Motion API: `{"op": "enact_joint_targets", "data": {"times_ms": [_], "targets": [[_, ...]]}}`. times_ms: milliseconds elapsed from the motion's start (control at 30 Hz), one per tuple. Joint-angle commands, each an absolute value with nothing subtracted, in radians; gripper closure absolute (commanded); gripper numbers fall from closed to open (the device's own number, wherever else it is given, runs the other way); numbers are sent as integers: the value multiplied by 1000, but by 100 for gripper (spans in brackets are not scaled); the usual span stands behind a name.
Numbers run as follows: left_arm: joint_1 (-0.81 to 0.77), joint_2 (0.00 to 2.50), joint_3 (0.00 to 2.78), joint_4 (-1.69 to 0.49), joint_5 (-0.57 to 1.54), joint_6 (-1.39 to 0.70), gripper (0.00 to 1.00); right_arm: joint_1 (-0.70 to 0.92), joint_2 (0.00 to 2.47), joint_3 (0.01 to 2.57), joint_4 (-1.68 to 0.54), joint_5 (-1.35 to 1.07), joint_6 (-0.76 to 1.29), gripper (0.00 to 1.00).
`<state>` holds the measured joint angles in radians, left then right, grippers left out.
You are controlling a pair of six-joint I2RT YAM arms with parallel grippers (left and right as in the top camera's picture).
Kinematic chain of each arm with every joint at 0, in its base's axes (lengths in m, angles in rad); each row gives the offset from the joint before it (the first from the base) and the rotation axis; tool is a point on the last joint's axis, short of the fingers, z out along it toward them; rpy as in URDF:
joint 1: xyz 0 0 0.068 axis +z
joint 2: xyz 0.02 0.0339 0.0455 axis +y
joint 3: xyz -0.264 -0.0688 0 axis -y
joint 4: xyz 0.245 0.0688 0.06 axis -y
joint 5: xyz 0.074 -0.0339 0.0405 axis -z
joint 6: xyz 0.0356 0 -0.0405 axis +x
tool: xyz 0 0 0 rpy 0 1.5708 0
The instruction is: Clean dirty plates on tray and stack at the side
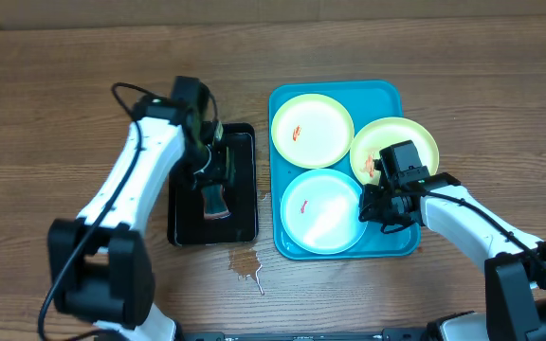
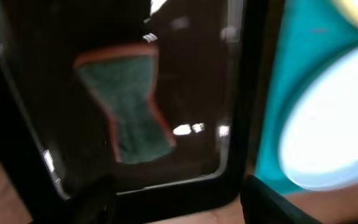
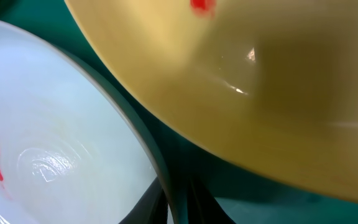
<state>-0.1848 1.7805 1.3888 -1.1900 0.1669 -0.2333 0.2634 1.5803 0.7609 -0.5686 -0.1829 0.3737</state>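
Three pale plates lie on the turquoise tray (image 1: 387, 90): one at the far left (image 1: 311, 130), one on the right (image 1: 396, 142) overhanging the tray's rim, and a near plate (image 1: 318, 210). Each carries a small red smear. My right gripper (image 1: 373, 204) is shut on the near plate's right rim. In the right wrist view its fingers (image 3: 182, 199) pinch that rim, with the near plate (image 3: 55, 137) to the left and the right plate (image 3: 241, 87) above. My left gripper (image 1: 214, 189) hangs open over a green sponge (image 2: 132, 112), not touching it.
The sponge lies in a smaller black tray (image 1: 245, 152) left of the turquoise one. A small wet patch (image 1: 245, 263) marks the wooden table in front of the black tray. The left wrist view shows the black tray's near rim (image 2: 229, 180) between my open fingers.
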Motion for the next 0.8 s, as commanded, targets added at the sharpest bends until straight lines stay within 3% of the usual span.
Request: {"op": "enact_joint_targets", "data": {"times_ms": [0, 167, 267, 367, 433, 467, 767], "targets": [[-208, 1842, 1409, -1193, 26, -369, 39, 265, 1584, 742, -567, -149, 378, 86], [-211, 1940, 1409, -1188, 27, -409, 46, 265, 1584, 742, -562, -149, 378, 86], [-211, 1999, 1409, -1172, 27, -408, 57, 265, 1584, 742, -561, -149, 378, 85], [-211, 2041, 1409, -1157, 35, -408, 62, 265, 1584, 742, -561, -149, 378, 85], [-211, 2053, 1409, -1152, 54, -408, 93, 265, 1584, 742, -561, -149, 378, 85], [-211, 2053, 1409, -1150, 60, -408, 96, 265, 1584, 742, -561, -149, 378, 85], [-211, 2029, 1439, -1183, 59, -373, 96, 265, 1584, 742, -555, -144, 378, 85]]}}
